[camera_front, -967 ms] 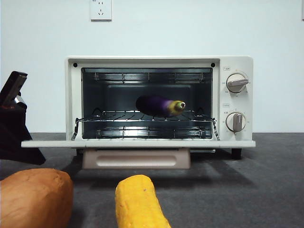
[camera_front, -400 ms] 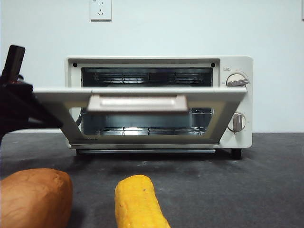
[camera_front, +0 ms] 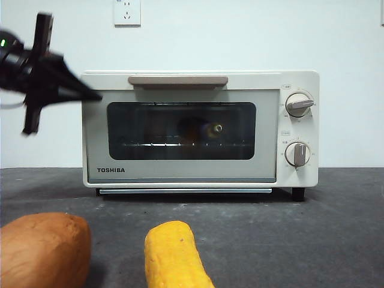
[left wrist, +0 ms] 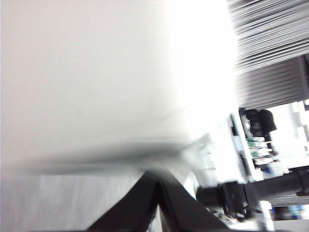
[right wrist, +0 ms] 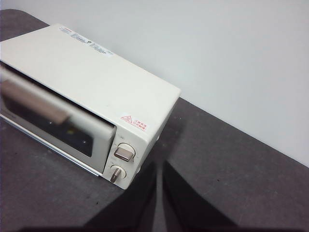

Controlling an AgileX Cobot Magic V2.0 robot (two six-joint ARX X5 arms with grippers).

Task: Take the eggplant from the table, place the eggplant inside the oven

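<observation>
With its dark glass door almost shut, the cream-white boxy TOSHIBA toaster oven (camera_front: 201, 129) stands on the flat dark grey table (camera_front: 336, 234), and the glossy purple eggplant (camera_front: 201, 129) lies inside on the wire rack, dim behind the window, yellowish stem end toward the knobs. The left gripper (camera_front: 90, 96) hovers at the oven's upper corner, jaws pressed together, empty. The right gripper (right wrist: 159, 193) hangs high above the table beside the oven, jaws clenched too. An orange-brown sweet potato (camera_front: 42, 249) and a yellow corn cob (camera_front: 174, 255) lie up front.
</observation>
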